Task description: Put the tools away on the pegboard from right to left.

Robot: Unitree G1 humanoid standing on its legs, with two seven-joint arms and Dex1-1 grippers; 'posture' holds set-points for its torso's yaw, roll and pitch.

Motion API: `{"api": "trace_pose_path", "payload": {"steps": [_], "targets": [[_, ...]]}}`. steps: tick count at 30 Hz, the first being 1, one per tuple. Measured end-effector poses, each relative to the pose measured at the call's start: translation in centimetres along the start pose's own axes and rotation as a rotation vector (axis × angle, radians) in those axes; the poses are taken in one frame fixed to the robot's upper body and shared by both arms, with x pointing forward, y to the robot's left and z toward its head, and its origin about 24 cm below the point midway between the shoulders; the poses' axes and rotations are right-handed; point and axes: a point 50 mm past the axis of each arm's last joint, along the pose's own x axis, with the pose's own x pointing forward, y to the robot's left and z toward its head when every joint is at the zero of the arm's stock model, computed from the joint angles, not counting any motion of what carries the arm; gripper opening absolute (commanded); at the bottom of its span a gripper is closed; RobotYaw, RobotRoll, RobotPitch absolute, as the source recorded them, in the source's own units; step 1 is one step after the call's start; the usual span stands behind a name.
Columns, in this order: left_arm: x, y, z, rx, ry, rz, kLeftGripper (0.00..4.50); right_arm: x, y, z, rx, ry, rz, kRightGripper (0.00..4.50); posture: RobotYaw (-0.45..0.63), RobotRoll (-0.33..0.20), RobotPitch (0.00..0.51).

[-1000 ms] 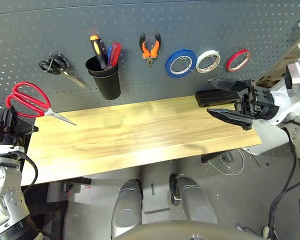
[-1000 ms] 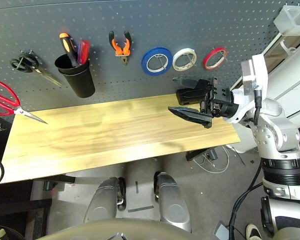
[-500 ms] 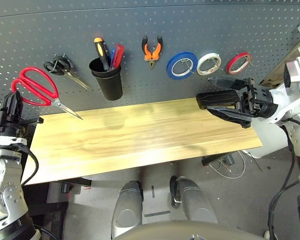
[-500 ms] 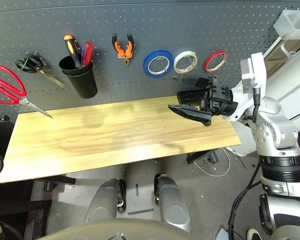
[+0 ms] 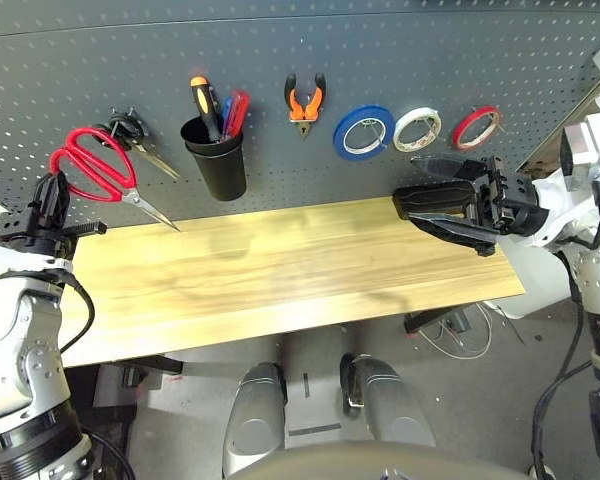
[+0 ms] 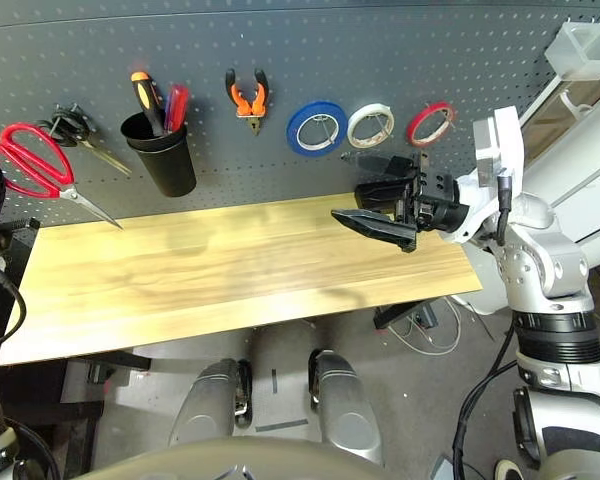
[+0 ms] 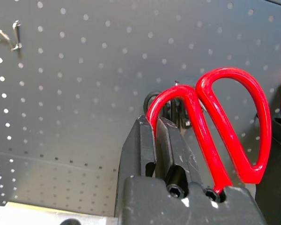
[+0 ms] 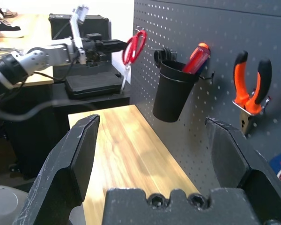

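One tool remains: red-handled scissors (image 5: 92, 170) clamped in the left pincer (image 5: 48, 205), blades slanting lower-right, against the pegboard (image 5: 400, 45) at frame left.

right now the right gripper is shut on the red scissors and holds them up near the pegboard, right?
Wrong arm: the left gripper is shut on the red scissors, held up near the pegboard, as the left wrist view shows. The right gripper is open.

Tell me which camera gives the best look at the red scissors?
The left eye view: the red scissors show whole, handles and blades, held up at the pegboard by the left pincer. The right eye view shows them whole too. The left wrist view shows just the handles; the right wrist view shows them small and far off.
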Motion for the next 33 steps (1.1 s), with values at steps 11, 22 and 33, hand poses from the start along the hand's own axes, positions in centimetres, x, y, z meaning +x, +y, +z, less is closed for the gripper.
{"api": "trace_pose_path", "payload": {"steps": [11, 22, 33], "targets": [[2.9, -0.4, -1.4, -0.023, -0.004, -0.004, 0.01, 0.1, 0.2, -0.1, 0.002, -0.007, -0.022, 4.5, -0.04, 0.0, 0.093], [4.1, -0.4, -4.1, -0.021, 0.041, 0.038, 0.74, 0.3, 0.5, -0.1, -0.002, -0.01, -0.028, 4.5, -0.06, 0.0, 0.091], [2.4, -1.7, -7.6, -0.048, 0.179, 0.029, 4.48, 0.4, 0.6, -1.1, 0.013, -0.003, -0.082, 4.5, -0.05, 0.0, 0.097]]}}
